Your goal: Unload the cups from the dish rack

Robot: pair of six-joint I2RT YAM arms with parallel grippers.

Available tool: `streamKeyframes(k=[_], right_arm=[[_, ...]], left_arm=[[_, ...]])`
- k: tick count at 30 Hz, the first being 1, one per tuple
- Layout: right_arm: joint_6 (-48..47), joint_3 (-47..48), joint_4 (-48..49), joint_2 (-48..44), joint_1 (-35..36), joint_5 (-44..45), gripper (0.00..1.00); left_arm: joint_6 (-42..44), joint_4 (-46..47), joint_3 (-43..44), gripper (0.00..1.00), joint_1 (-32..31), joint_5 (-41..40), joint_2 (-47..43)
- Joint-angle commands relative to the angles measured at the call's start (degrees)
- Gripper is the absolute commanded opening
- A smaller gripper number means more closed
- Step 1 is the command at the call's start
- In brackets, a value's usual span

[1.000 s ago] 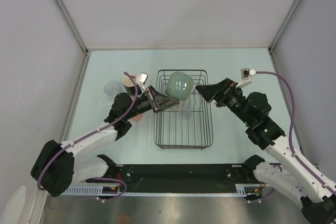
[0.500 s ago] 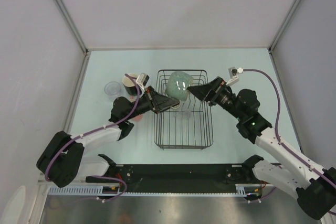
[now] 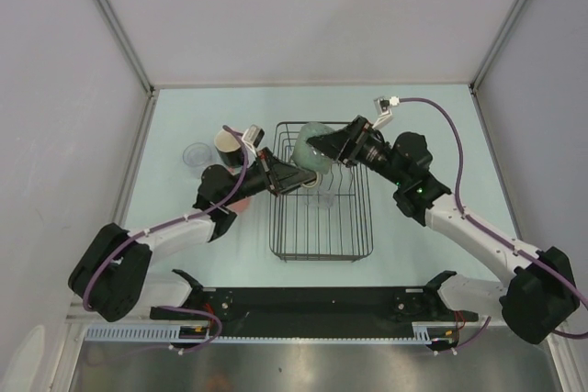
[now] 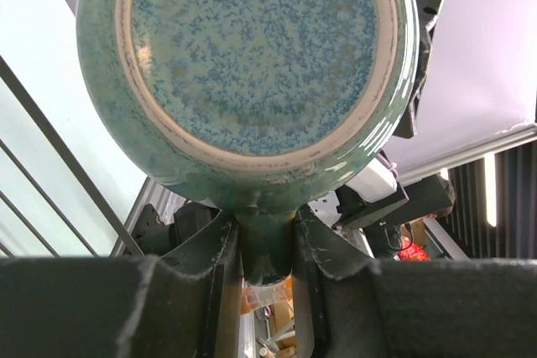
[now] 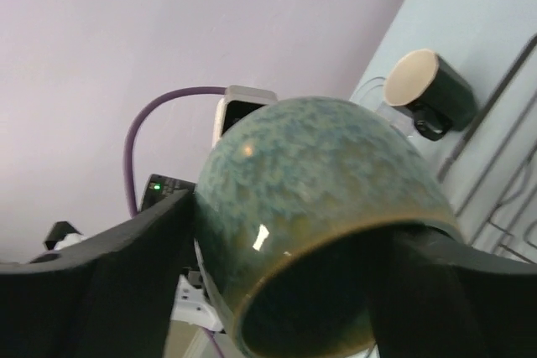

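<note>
While the left gripper [image 4: 265, 241] is closed most of the way, its two fingers [image 4: 220, 270] pinch the handle [image 4: 267, 272] of the green mug [image 4: 252, 64], which stands out straight ahead of the tips. The mug's speckled, unglazed-ringed base faces back at this wrist camera and fills most of its view, so the mug lies on its side in the air, base toward the left arm and mouth away from it.

From the opposite side the right gripper [image 3: 317, 147] meets the same mug. Its jaws stand wide, one finger [image 5: 126, 274] on each side of the mug's round body, with the dark open mouth turned toward this wrist camera. The mug fills the gap between the fingers; whether the pads press on the glaze I cannot tell.

Directly under both grippers lies the rack [image 3: 322, 227], and the mug hangs above its far end, clear of the wires. Nearer the arm bases than the grippers, a clear glass [image 3: 320, 197] sits inside the rack, roughly at its middle.

Outward of the left gripper, on the side away from the rack, a dark cup [image 3: 228, 142] with a pale inside stands on the table [image 3: 423, 117] just beside the rack's far corner; the left arm's wrist passes just beside it. Farther out the same way, a clear tumbler [image 3: 196, 154] stands upright on the table, near the dark cup. From the right wrist view the dark cup shows beyond the mug, mouth toward the camera.
</note>
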Motion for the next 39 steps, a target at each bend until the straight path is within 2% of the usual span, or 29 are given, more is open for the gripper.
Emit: streamKeyframes(k=[1,2,3,4,5,7,8,17,20,21,24,29,30,34,37,38,39], right_arm=[[-1.04,4.41,4.56,2.22,1.3,-2.33,0.72],[-1.04,4.67,4.65,2.92,1.39,-2.51,0.68],[-1.04,4.76,5.17,3.11,1.57,-2.86,0.57],[-0.95,4.76,5.35,3.19,1.92,-3.04,0.51],[-0.95,4.68,5.35,3.37,2.1,-3.04,0.37],[-1.04,4.68,5.26,3.37,2.19,-3.13,0.21],[-1.3,4.68,5.09,3.28,2.27,-3.13,0.02],[-3.58,6.17,-0.96,1.09,2.54,-2.16,0.0],[-5.17,6.35,-4.3,-0.75,2.54,-0.32,0.0],[-5.95,6.35,-5.01,-1.46,2.28,0.12,0.0],[-7.19,6.26,-8.35,-4.18,0.96,1.97,0.0],[-9.21,6.96,-13.62,-8.31,-1.76,3.64,0.0],[-9.56,7.22,-14.42,-8.93,-2.12,3.82,0.0],[-14.12,12.29,-21.78,-10.78,-3.7,8.2,0.0],[-20.36,18.63,-35.22,-8.51,-4.23,17.15,0.0],[-21.94,23.52,-42.74,-7.36,-4.32,24.22,0.0],[-24.31,25.66,-46.12,-4.65,-4.4,27.43,0.0]], left_arm=[[1.81,9.32,5.64,0.01,-0.74,1.72,-0.48],[1.73,9.4,5.64,0.0,-0.74,1.89,-0.31],[1.73,9.49,5.81,0.0,-0.74,1.81,-0.13],[1.64,9.58,5.9,0.0,-0.83,1.98,0.05],[1.55,9.49,5.9,0.01,-0.83,1.98,0.31],[1.38,9.67,6.16,0.0,-0.83,2.25,0.57],[1.29,9.67,6.25,0.0,-0.83,2.33,0.92],[-0.39,10.12,8.62,0.01,-0.65,4.8,3.04],[0.67,7.13,9.77,0.14,-0.21,6.02,2.77],[0.93,6.42,10.03,0.28,-0.12,6.29,2.51],[2.42,2.39,10.21,0.46,0.49,6.64,1.81],[6.9,-6.57,10.47,0.63,1.11,6.73,0.23],[8.39,-7.98,10.65,0.73,1.19,6.73,0.22],[12.26,-15.8,10.47,0.81,1.81,4.45,-1.0],[16.04,-25.55,10.21,0.82,3.04,0.07,-3.46],[16.75,-30.1,9.95,0.82,3.91,-1.52,-4.42],[17.54,-31.8,9.16,0.82,4.35,-3.97,-5.91]])
